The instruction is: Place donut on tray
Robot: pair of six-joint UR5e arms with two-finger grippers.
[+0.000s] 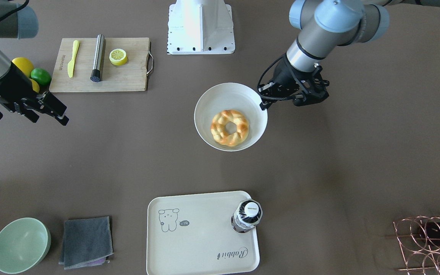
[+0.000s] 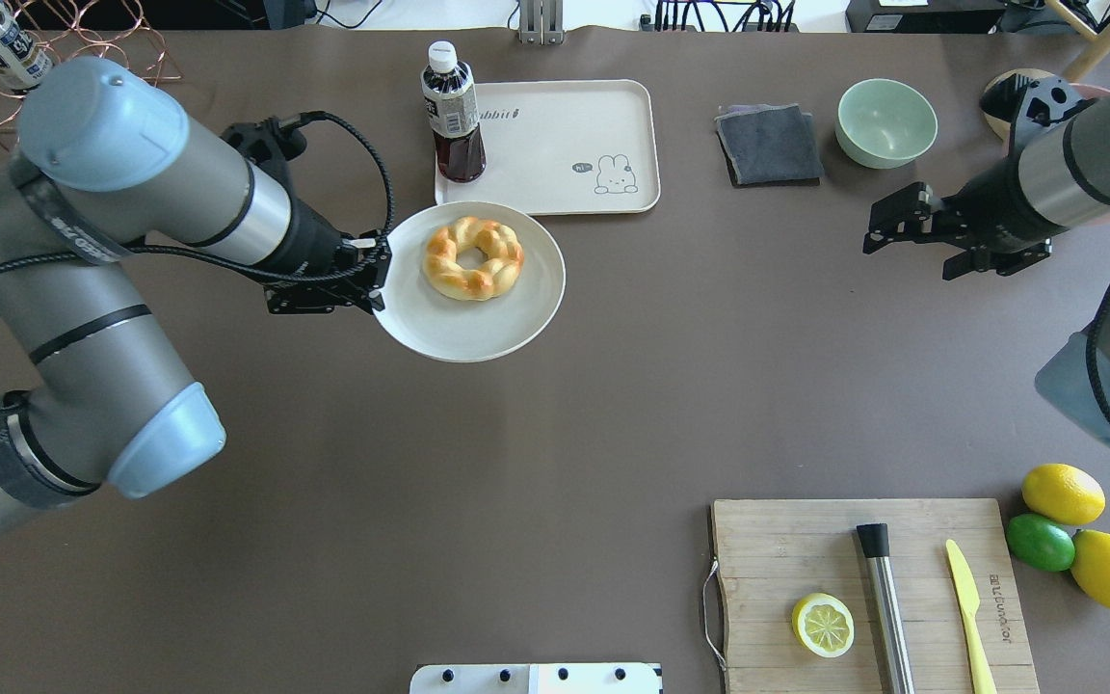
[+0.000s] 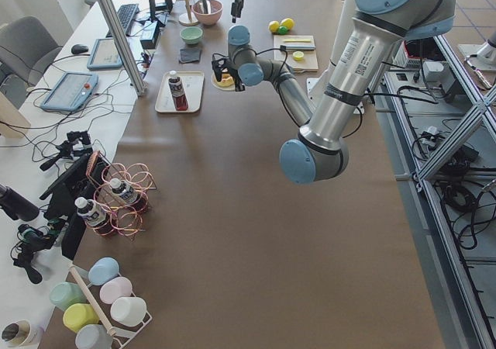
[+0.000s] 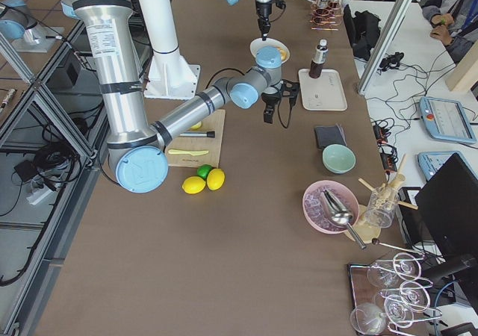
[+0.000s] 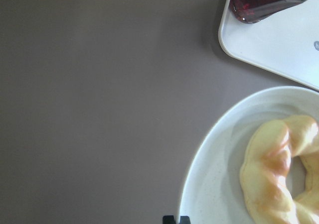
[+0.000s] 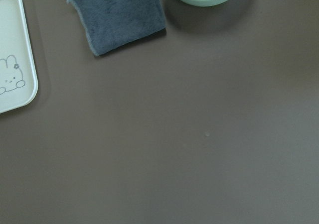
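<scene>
The donut (image 1: pixel 229 128) (image 2: pixel 473 257) (image 5: pixel 279 179), a golden braided ring, lies on a round white dish (image 1: pixel 220 97) (image 2: pixel 459 328) (image 5: pixel 214 184). My left gripper (image 1: pixel 262 103) (image 2: pixel 377 280) is shut on the dish's rim and holds the dish well above the table, its far edge close to the tray. The cream tray (image 1: pixel 201 236) (image 2: pixel 555 135) (image 5: pixel 279 50) (image 6: pixel 15 59) with the rabbit drawing lies beyond it. A dark drink bottle (image 1: pixel 247 215) (image 2: pixel 454 116) stands on the tray's corner nearest the dish. My right gripper (image 1: pixel 61 114) (image 2: pixel 878 231) hovers open and empty, far off.
A grey cloth (image 2: pixel 769 145) and a green bowl (image 2: pixel 886 122) lie beside the tray. A wooden cutting board (image 2: pixel 806 549) with a lemon half (image 2: pixel 823 625), a steel rod and a yellow knife is near the robot. Lemons and a lime (image 2: pixel 1042 542) sit next to it.
</scene>
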